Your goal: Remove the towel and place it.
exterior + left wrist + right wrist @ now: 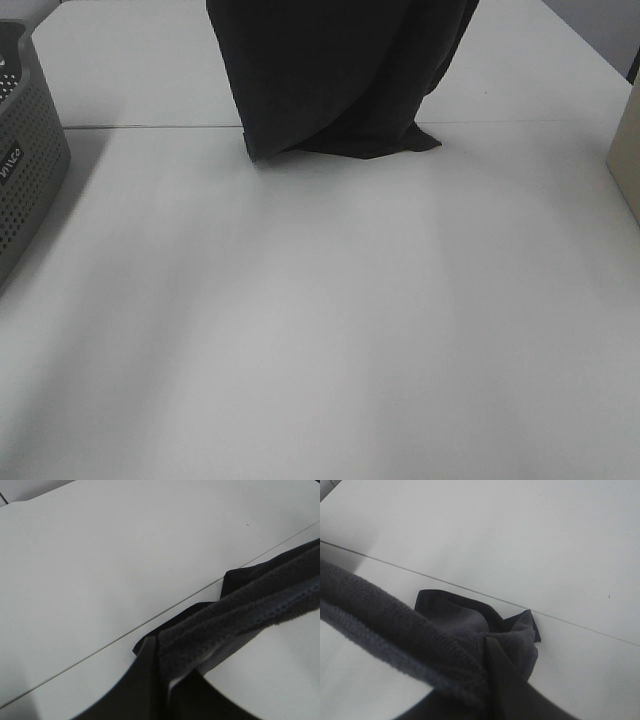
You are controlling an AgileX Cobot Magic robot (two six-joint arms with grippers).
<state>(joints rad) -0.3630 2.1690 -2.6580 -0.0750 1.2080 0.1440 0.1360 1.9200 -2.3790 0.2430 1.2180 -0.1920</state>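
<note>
The dark navy towel (335,70) hangs in folds from above the top edge of the exterior high view, and its lower end (350,142) rests bunched on the white table (320,330) at the seam. Neither gripper shows in that view. In the left wrist view my left gripper (164,680) is shut on the towel's stitched hem (240,615), which stretches away taut. My right gripper (487,680) is likewise shut on the towel's terry edge (395,630). Below it, the towel's crumpled end (470,615) lies on the table.
A grey perforated basket (25,150) stands at the table's left edge. A beige box (626,160) sits at the right edge. A thin seam (150,127) crosses the table where the towel touches down.
</note>
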